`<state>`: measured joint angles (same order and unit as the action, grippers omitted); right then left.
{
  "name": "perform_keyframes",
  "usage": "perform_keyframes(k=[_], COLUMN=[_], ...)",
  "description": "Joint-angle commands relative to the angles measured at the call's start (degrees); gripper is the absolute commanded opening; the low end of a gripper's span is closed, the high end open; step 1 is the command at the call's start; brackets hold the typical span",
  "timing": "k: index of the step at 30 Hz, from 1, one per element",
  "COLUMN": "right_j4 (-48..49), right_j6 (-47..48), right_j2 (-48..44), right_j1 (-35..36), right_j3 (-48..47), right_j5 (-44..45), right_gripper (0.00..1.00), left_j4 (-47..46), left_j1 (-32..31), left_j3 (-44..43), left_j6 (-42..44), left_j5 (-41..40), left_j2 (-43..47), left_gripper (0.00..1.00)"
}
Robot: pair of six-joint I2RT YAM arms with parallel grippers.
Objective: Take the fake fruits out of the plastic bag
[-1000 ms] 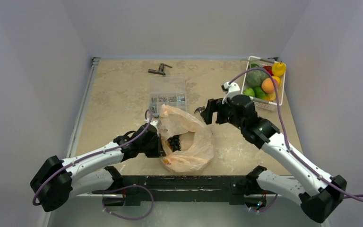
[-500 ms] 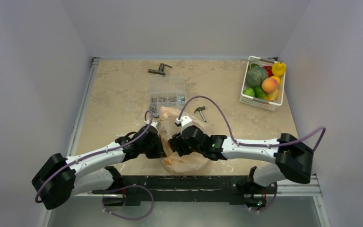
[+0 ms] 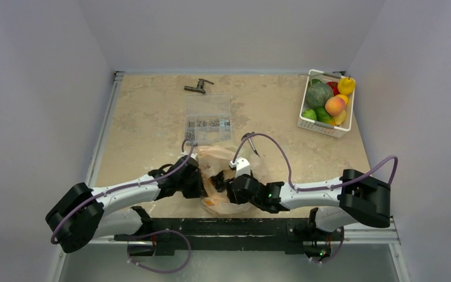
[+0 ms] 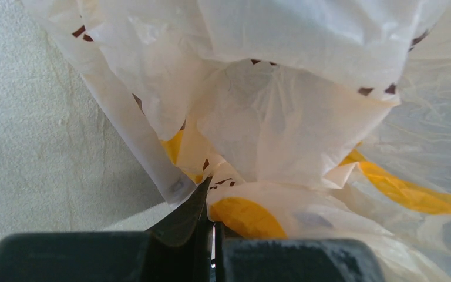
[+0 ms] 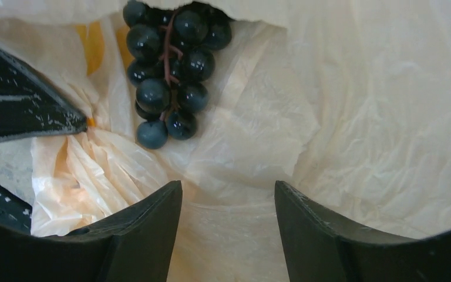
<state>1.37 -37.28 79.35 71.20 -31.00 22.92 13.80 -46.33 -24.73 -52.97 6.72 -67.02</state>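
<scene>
Bunch of dark fake grapes (image 5: 169,70) inside the plastic bag (image 5: 358,117), just ahead of the right end effector (image 5: 228,202) and a little to its left. Jaws spread there, nothing between them. Left end effector (image 4: 211,197) clenched on the bag's rim, propping the mouth open. Best to push forward and slightly left, straddle the stem, and close on berries rather than loose film. Grapes plain only from the right wrist. From the left wrist, just crumpled film and bare tabletop (image 4: 35,117). From overhead, both end effectors at the bag, white basket (image 3: 319,126) of fruit well apart from them.
</scene>
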Motion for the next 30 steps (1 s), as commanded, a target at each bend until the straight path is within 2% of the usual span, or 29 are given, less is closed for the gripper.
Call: perform_keyframes(k=[1,10,22,26,30], right_j4=[4.17,8.21,7.48,5.64,5.05], right_j6=[-0.8,3.06,3.1,3.08,4.44], right_j2=[-1.02,6.14,18.82,22.73,21.59], right_j1=[-0.1,-0.18,-0.14,-0.18,-0.18], right_j3=[-3.14,-12.48,-18.5,-21.02,-21.63], right_j5=[4.58,7.38,13.53,14.97,13.27], right_gripper=[0.62,0.65,0.63,0.41,0.25], left_j4=[-1.69,4.1,3.84,3.86,4.07], left_j1=[-0.26,-0.27,-0.26,-0.26,-0.26], left_j3=[-0.12,-1.26,-1.85,-1.73,-1.27], left_j6=[-0.4,-0.39,-0.29,-0.38,-0.56], left_j5=[0.6,-1.38,-0.47,-0.07,-0.51], left_j2=[0.76,6.9,6.48,6.25,6.85], left_gripper=[0.0,0.0,0.0,0.0,0.0])
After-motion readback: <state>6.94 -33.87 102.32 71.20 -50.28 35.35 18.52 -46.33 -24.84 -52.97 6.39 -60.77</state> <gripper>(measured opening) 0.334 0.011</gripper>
